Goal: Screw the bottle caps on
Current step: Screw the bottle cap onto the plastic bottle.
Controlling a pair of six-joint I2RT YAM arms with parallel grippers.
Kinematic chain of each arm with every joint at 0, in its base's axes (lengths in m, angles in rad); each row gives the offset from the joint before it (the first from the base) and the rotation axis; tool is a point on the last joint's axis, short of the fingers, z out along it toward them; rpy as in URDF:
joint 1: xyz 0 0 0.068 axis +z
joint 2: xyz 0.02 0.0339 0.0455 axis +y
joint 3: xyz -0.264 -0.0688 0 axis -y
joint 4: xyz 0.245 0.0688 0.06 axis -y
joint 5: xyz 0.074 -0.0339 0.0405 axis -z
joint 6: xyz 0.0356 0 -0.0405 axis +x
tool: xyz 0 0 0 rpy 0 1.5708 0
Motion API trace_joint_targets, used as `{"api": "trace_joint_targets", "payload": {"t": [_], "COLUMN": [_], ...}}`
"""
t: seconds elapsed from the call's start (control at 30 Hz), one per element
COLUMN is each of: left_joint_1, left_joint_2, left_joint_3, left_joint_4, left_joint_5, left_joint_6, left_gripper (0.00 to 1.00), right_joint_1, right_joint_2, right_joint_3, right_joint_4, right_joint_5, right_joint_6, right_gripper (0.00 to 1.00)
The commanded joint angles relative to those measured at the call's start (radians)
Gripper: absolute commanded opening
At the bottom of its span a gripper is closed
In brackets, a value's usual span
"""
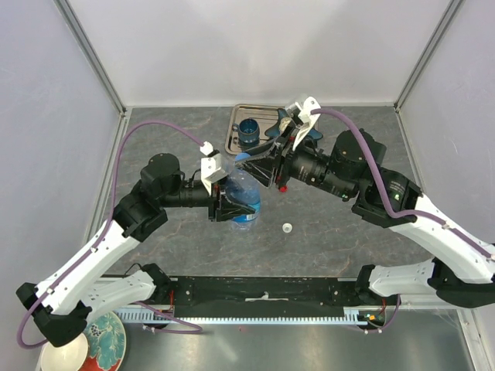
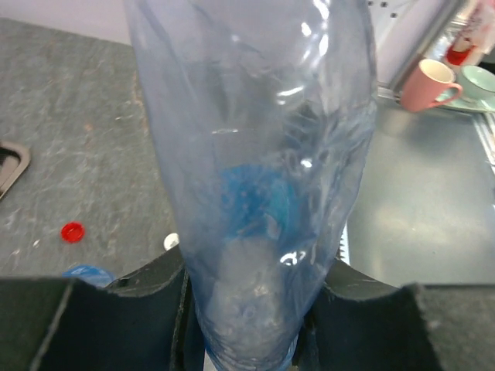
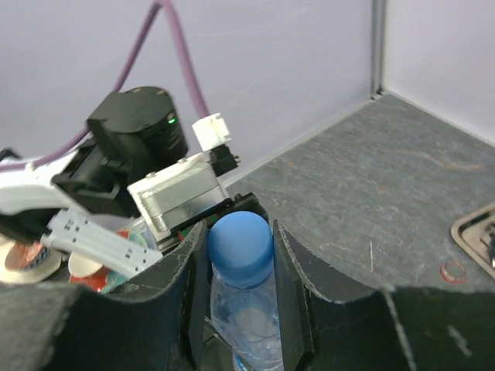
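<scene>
A clear blue-tinted bottle is held off the table, my left gripper shut on its body. A blue cap sits on the bottle's neck. My right gripper is shut on that cap, one finger pressed against each side. A white cap lies loose on the table in front of the bottle. A red cap lies on the table under my right wrist.
A metal tray at the back holds a dark blue cup. Its corner shows beside a reddish ring. A pink mug and pale cup stand beyond the table. Walls enclose three sides.
</scene>
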Motion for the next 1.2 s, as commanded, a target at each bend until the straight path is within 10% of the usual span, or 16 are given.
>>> {"api": "trace_joint_targets", "payload": {"t": [0.0,0.4,0.57,0.8,1.17], "left_joint_1": [0.007,0.007,0.009,0.010,0.015], "left_joint_2": [-0.044,-0.052,-0.050,-0.070,-0.062], "left_joint_3": [0.040,-0.009,-0.038,-0.063,-0.067], "left_joint_4": [0.152,0.158,0.149,0.115,0.077], "left_joint_5": [-0.180,-0.496,-0.468,-0.146,0.187], "left_joint_6": [0.097,0.177,0.163,0.143,0.126], "left_gripper": [0.02,0.02,0.02,0.02,0.02], "right_joint_1": [0.005,0.209,0.211,0.156,0.049], "right_joint_2": [0.048,0.284,0.319,0.120,-0.035], "right_joint_3": [-0.087,0.041,0.128,0.146,0.210], "right_joint_4": [-0.120,-0.304,-0.304,-0.115,-0.250], "right_joint_5": [0.281,0.997,1.047,0.632,-0.042], "right_joint_6": [0.171,0.240,0.236,0.059,-0.149], "right_gripper": [0.00,0.00,0.10,0.67,0.88]}}
